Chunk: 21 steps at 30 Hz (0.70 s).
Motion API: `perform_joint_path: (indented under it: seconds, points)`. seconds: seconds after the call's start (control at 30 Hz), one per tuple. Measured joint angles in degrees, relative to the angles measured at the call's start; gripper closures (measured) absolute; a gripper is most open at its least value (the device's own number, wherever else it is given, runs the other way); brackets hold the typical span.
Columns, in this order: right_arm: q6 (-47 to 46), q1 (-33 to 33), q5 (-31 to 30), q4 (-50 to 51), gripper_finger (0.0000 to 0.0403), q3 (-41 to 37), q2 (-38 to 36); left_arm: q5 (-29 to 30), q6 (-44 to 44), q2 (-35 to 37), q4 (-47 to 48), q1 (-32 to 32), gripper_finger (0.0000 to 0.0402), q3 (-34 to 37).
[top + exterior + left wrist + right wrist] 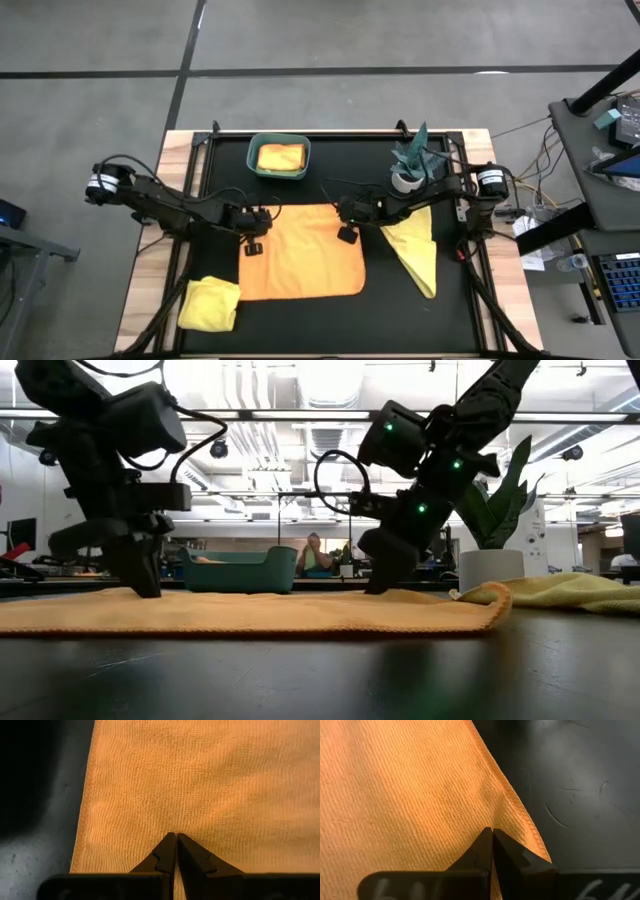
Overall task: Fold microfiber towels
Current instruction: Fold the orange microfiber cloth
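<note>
An orange towel (302, 253) lies spread flat at the middle of the black table (400, 310), its weave finely ribbed. The left gripper (176, 836) rests just inside its left edge and the right gripper (492, 830) just inside its right edge, both shut. Behind is a bright workshop.

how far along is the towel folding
Done: an orange towel sits in the teal bin. In hand: an orange towel lies spread flat mid-table, the left gripper resting shut just inside its left edge and the right gripper resting shut just inside its right edge; no fold shows yet. Left: that fold, plus a bunched yellow towel front left and another on the right.
</note>
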<state>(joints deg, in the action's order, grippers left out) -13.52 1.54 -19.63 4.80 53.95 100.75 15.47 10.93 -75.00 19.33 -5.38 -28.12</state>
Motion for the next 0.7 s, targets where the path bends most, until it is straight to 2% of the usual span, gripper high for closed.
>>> perform_joint_path:
  seconds: [0.3, 0.7]
  points:
    - [0.62, 1.03, -1.38, 4.42, 0.0394, -0.1, -2.06, 1.58, -1.29, 0.73, -1.88, 0.19, 0.0396, -0.32]
    - [1.12, -0.66, -0.91, 7.93, 0.0394, -0.11, -11.16, 0.93, -0.81, 6.96, 1.14, -1.12, 0.0396, -4.03]
